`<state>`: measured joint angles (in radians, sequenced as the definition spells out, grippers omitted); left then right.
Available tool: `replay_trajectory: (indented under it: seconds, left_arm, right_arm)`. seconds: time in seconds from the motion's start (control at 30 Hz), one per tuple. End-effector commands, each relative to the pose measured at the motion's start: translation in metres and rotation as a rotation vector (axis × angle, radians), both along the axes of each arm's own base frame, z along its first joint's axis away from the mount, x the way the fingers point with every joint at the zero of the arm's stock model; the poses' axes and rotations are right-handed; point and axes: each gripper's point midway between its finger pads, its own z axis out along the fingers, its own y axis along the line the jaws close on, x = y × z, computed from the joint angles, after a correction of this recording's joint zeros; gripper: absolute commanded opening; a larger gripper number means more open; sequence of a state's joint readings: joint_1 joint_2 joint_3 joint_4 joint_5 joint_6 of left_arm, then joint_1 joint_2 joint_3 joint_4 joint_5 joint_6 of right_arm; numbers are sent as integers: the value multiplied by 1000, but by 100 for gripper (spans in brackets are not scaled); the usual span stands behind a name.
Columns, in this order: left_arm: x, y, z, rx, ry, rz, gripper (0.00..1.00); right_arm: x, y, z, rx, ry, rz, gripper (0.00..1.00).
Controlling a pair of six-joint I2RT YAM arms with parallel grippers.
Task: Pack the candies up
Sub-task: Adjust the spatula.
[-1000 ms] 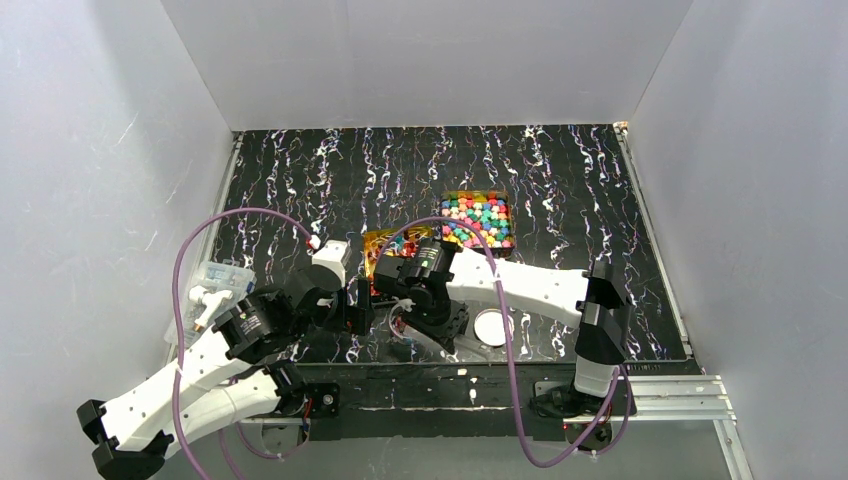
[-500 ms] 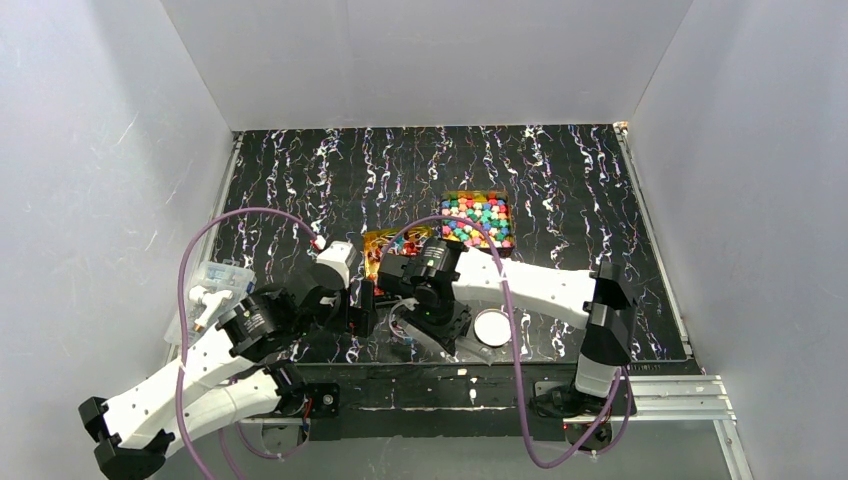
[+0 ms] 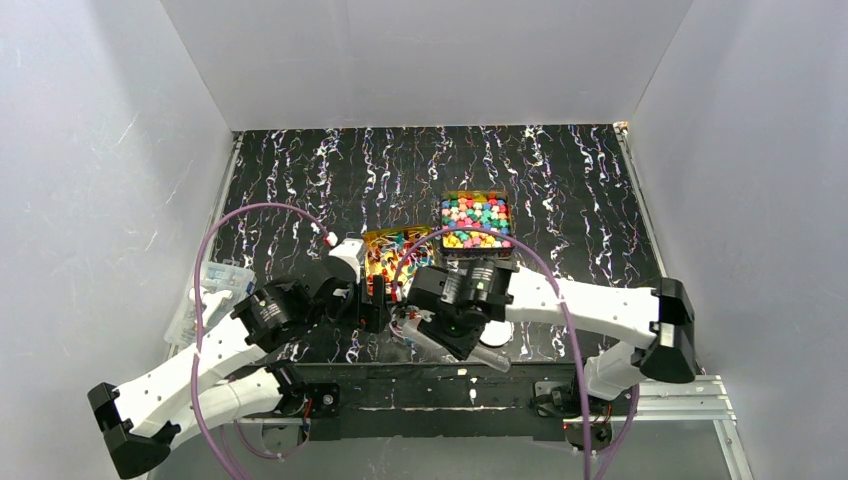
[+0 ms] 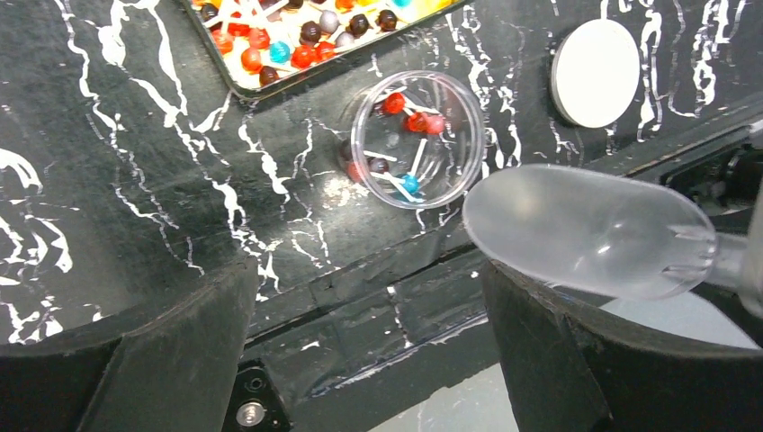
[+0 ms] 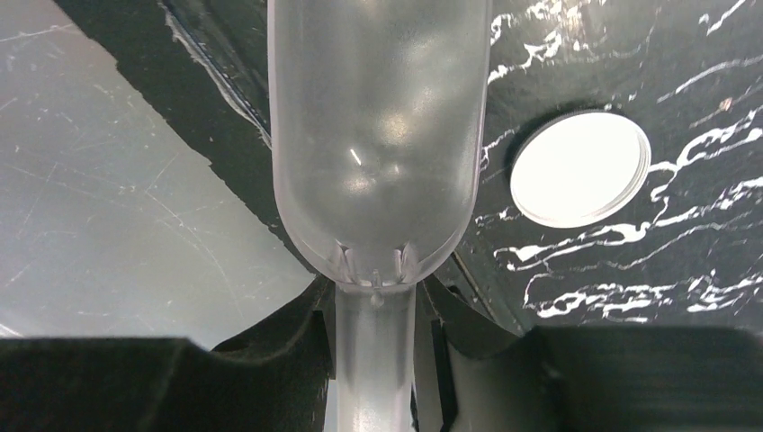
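My right jaws grip the scoop [image 5: 378, 135] handle, bowl over near table [image 3: 560, 180] edge. Left jaws wide, empty. Candies [image 3: 477, 220] mostly in tins [image 3: 476, 194]; a few in jar [image 4: 417, 139] near lid [image 4: 595, 60].

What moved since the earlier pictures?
The right end effector, shut on the scoop, turned a little but barely shifted; its elbow swung out right. The left end effector, open, edged right. Far tin, near tin and lid stayed put.

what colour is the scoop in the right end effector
Clear, slightly frosted plastic with no colour of its own. The scoop shows best in the right wrist view.
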<state>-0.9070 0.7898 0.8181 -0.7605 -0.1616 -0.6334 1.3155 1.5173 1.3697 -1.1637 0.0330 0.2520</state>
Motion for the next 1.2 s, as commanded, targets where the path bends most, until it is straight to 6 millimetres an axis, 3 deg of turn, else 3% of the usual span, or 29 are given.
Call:
replay_trajectory:
  seconds: [0.0, 0.33, 0.6, 0.73, 1.0, 1.17]
  left_arm:
    - [-1, -18, 22, -103, 13, -15, 94]
    - [-16, -36, 26, -172, 109, -67, 93]
    - [-19, -34, 16, -146, 145, -50, 91]
    - [-19, -35, 11, -133, 164, -46, 89]
    - [-17, -39, 4, -107, 191, -49, 87]
    - [-12, -44, 8, -111, 180, -50, 88]
  right_arm:
    - [0, 22, 18, 198, -94, 93, 1]
    - [-3, 27, 33, 347, -223, 195, 1]
    - [-5, 24, 54, 463, -275, 204, 1]
    - [-3, 22, 74, 535, -315, 197, 1]
    - [2, 26, 131, 784, -399, 163, 1]
    - [6, 25, 122, 744, -413, 156, 1]
